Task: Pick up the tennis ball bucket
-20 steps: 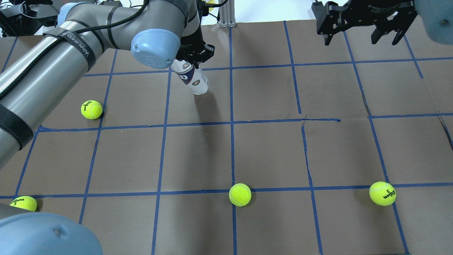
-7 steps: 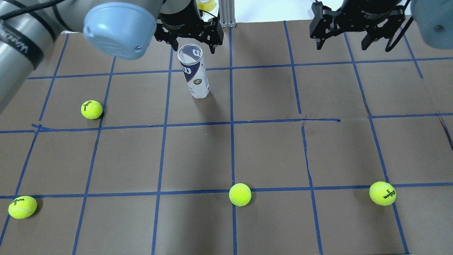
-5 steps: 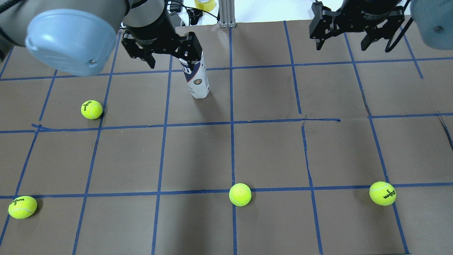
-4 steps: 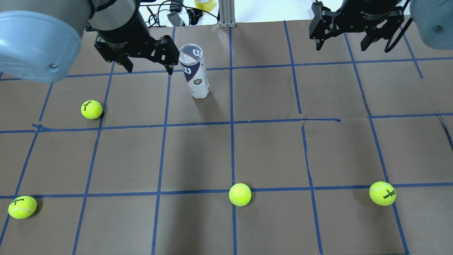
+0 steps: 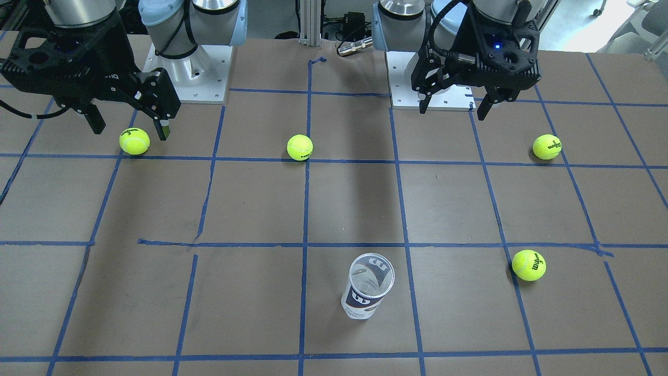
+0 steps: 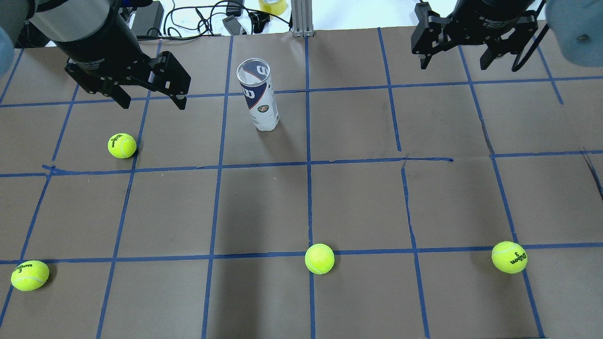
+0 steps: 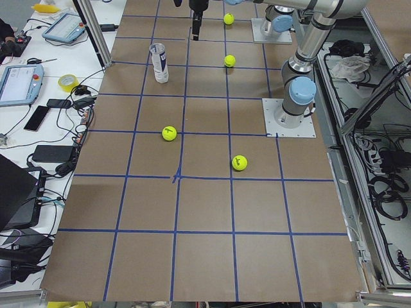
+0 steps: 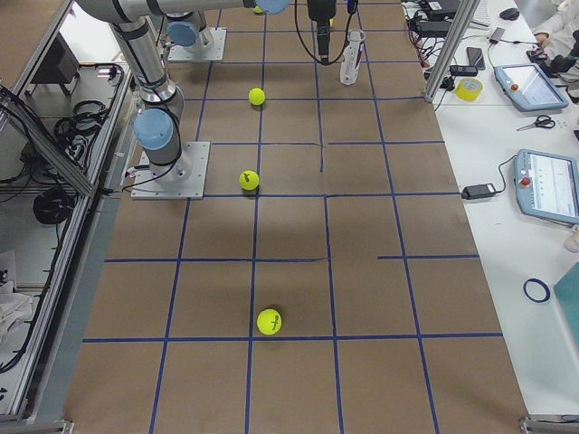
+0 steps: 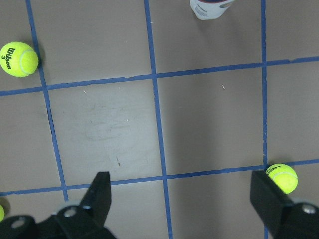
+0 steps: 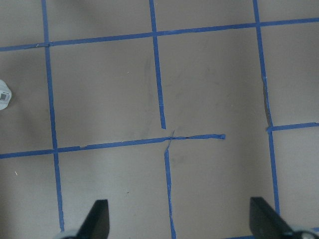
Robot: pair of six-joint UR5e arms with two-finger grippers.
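The left gripper (image 6: pixel 153 104) hangs over the table. Its black fingers (image 6: pixel 178 89) point down and are spread wide, with nothing between them. A little farther from the robot than the left one of those fingers lies a round, fuzzy, yellow-green tennis ball (image 6: pixel 122 145) with "Wilson" on it in black. Much nearer the robot and further left, a second tennis ball (image 6: pixel 29 275) says "Wilson 3".

To the right of the left gripper's fingers, and not touching them, the slim see-through plastic tennis ball bucket (image 6: pixel 259 99) stands up straight on the table. Its white and dark blue label has big white letters and a small round badge I cannot read.

A third tennis ball (image 6: pixel 319 258) lies nearer the robot than the bucket. A fourth tennis ball (image 6: pixel 509 257), far right, says "Wilson 3".

The right gripper (image 6: pixel 453 63) also points down. Its fingers (image 6: pixel 422 56) are wide apart and hold nothing, and the bucket is well off to their left.

The table (image 6: pixel 358 197) is covered in brown paper with blue tape lines making squares. Past its far edge lie black cables (image 6: pixel 198 19) and a yellow roll of tape (image 6: pixel 272 5).
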